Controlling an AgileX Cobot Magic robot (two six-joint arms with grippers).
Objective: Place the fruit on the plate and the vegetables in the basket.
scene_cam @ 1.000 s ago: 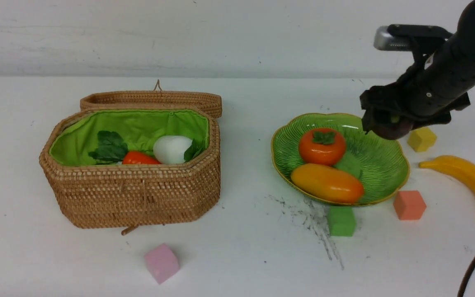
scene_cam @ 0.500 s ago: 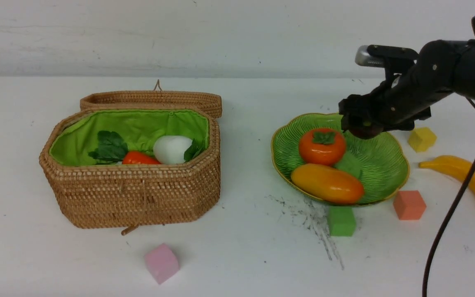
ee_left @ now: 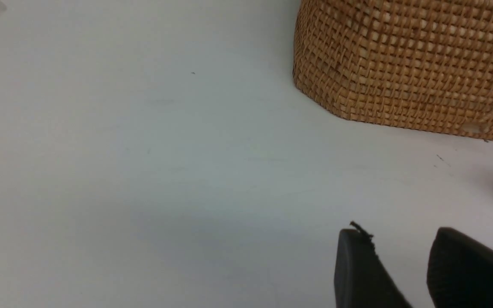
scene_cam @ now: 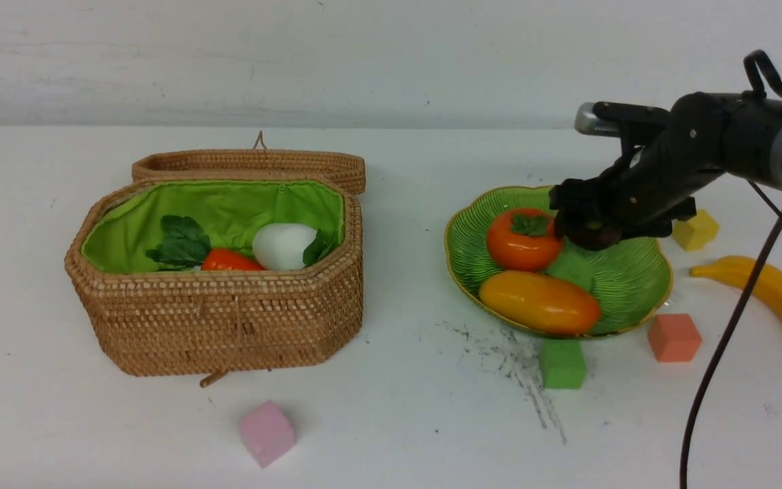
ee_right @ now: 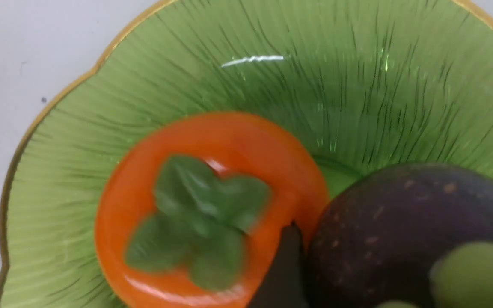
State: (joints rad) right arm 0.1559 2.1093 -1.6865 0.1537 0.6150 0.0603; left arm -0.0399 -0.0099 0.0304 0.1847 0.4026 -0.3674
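Purple mangosteen (ee_right: 400,231) sits between the right gripper (scene_cam: 584,227)'s jaws, whether still pinched I cannot tell, over the plate (scene_cam: 628,278) at the persimmon (scene_cam: 523,241)'s three o'clock; release low so it settles without rolling.

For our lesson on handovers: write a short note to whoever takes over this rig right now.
Left end effector: open, empty, over the table beside the basket.
Right end effector: around the mangosteen, low over the plate beside the persimmon; gripping or released, cannot tell.
Done: persimmon and mango on plate; radish and carrot in basket.
Left: settle the mangosteen, then move the banana, lying on the table right of the plate. No eggplant in view.
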